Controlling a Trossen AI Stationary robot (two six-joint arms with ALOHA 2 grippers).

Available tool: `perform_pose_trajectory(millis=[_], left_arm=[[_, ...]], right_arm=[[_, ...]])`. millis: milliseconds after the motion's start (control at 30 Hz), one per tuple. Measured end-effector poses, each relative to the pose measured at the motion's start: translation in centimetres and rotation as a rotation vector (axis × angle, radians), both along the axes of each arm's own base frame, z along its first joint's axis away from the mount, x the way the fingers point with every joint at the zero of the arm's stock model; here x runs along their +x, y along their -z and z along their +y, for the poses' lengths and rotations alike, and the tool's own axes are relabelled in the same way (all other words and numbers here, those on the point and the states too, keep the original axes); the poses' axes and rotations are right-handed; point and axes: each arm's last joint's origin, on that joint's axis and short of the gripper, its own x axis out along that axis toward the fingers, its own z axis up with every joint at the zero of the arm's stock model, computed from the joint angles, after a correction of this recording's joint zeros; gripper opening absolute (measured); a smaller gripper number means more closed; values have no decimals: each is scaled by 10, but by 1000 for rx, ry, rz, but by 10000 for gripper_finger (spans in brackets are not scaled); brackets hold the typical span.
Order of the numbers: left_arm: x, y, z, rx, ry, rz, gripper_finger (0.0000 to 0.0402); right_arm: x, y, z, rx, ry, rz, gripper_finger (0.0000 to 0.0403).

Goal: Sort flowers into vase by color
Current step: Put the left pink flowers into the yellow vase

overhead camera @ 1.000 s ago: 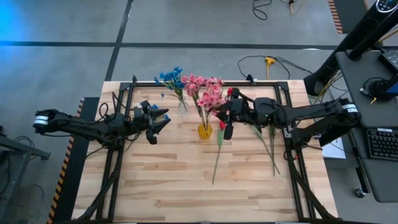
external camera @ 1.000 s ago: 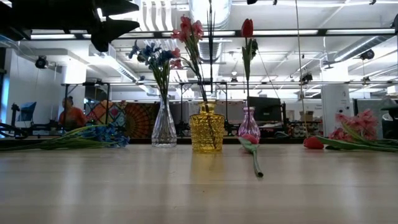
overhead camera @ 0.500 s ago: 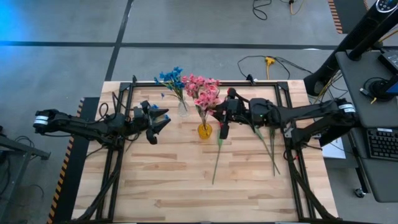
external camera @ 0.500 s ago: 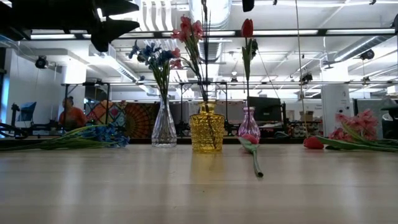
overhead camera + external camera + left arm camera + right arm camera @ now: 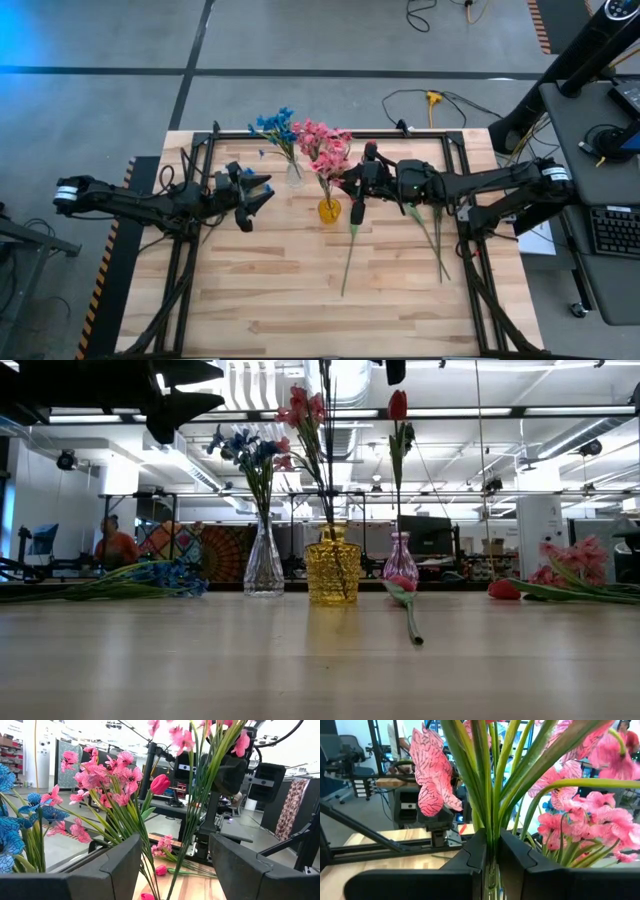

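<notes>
I have the right gripper with its fingers pinched tight on a bundle of green stems belonging to a pink spray. In the high view that gripper hangs just beside the amber vase, so I judge this spray is being seated in it. The low view shows the stems entering the amber vase at a slant, but whether they have bottomed out I cannot tell.

The left gripper waits over the surface on the left side, fingers spread wide and holding nothing.

Done, as far as I can see: blue blossoms stand in the clear glass vase; one red tulip bud stands upright in the small pinkish vase.

Outstanding: a red-headed stem lies flat near the middle of the surface, and another long stem lies to its right. The low view also shows loose blue flowers lying at the left and a pink bunch with a red bud at the right. I put the sort at roughly half complete.
</notes>
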Motion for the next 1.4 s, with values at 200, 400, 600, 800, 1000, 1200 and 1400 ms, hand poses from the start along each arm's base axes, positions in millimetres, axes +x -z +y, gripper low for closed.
perform_pose_trajectory(millis=[200, 400, 600, 800, 1000, 1200, 1400], left_arm=[[0, 0, 0, 0, 0, -2, 215], [0, 0, 0, 0, 0, -1, 215], [0, 0, 0, 0, 0, -2, 215], [0, 0, 0, 0, 0, -2, 215], [0, 0, 0, 0, 0, -1, 215], [0, 0, 0, 0, 0, -2, 215], [0, 0, 0, 0, 0, -1, 215]], right_arm=[[-1, 7, -1, 0, 20, 17, 31], [-1, 12, -1, 1, 26, 10, 31], [-1, 13, -1, 2, 26, 12, 31], [-1, 15, -1, 3, 26, 19, 31], [-2, 20, -1, 18, 26, 30, 31], [-3, 27, -1, 17, 26, 47, 31], [-4, 35, -1, 17, 26, 53, 31]])
